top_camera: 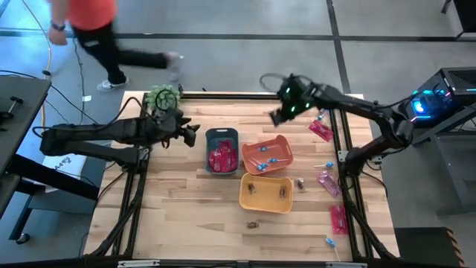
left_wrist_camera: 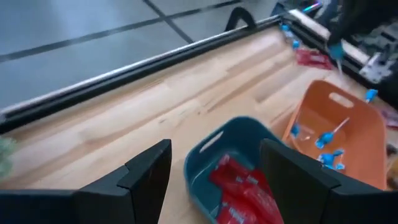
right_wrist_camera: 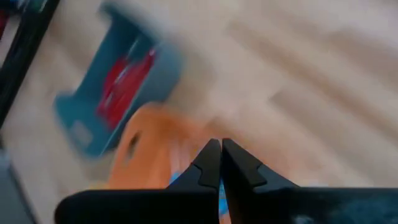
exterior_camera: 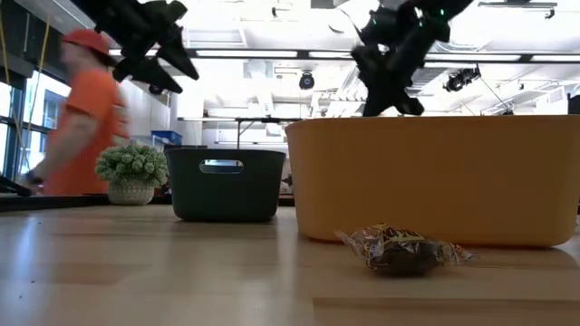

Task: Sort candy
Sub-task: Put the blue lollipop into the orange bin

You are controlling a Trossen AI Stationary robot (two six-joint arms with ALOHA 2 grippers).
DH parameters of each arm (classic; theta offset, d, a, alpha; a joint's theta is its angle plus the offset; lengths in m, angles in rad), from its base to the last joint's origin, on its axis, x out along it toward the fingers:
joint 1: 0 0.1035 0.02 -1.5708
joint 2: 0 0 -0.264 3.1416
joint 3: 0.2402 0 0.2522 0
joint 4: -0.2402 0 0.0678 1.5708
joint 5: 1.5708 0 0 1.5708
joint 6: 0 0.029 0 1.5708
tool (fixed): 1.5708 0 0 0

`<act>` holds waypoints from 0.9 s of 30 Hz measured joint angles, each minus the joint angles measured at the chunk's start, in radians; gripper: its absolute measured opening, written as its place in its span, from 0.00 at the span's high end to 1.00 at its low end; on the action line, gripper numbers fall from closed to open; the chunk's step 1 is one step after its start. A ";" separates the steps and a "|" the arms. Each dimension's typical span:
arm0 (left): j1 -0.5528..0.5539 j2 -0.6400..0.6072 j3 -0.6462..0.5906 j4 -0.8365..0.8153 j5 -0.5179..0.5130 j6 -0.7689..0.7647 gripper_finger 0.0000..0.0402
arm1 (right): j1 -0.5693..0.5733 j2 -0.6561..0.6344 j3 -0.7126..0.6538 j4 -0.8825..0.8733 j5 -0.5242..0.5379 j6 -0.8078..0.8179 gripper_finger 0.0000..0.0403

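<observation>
- Right gripper (top_camera: 277,117) is raised just behind the orange bin (top_camera: 282,143); jaws are seen pressed together, and any hold on candy cannot be told.
- A lollipop could be dropped outside the bin.
- Left gripper (top_camera: 195,135), jaws wide and empty, is held beside the blue bin (top_camera: 222,135).
- Loose candy (top_camera: 327,181) by the tabletop's right edge could be knocked off.

Left pincer (left_wrist_camera: 214,180) spread wide, raised left of blue bin (left_wrist_camera: 205,162) of red packets (left_wrist_camera: 239,193), orange bin (left_wrist_camera: 348,124) beside
</observation>
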 joint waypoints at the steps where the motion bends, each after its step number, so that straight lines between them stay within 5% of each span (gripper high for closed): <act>1: 0.008 0.006 0.000 0.011 0.014 0.019 0.41 | 0.043 0.001 0.000 -0.003 -0.003 0.009 1.00; 6: 0.038 0.031 0.000 0.035 0.085 0.062 0.41 | 0.204 0.012 0.000 -0.026 0.059 0.044 1.00; 9: 0.051 0.050 0.000 0.036 0.087 0.068 0.41 | 0.239 0.028 0.000 -0.033 0.192 0.067 1.00; 12: 0.062 0.061 0.000 0.048 0.119 0.078 0.41 | 0.238 0.053 0.000 -0.031 0.185 0.114 0.97; 16: 0.075 0.062 0.000 0.053 0.210 0.079 0.41 | 0.253 0.086 0.000 -0.039 0.103 0.073 0.86; 22: 0.076 0.061 0.000 0.046 0.234 0.080 0.41 | 0.266 0.093 0.002 -0.069 0.120 -0.017 0.64; 24: 0.076 0.056 0.000 0.045 0.234 0.078 0.41 | 0.251 0.093 0.030 -0.133 0.183 -0.045 0.57; 27: 0.076 0.050 0.000 0.051 0.234 0.079 0.41 | 0.194 0.090 0.075 -0.255 0.419 0.012 0.52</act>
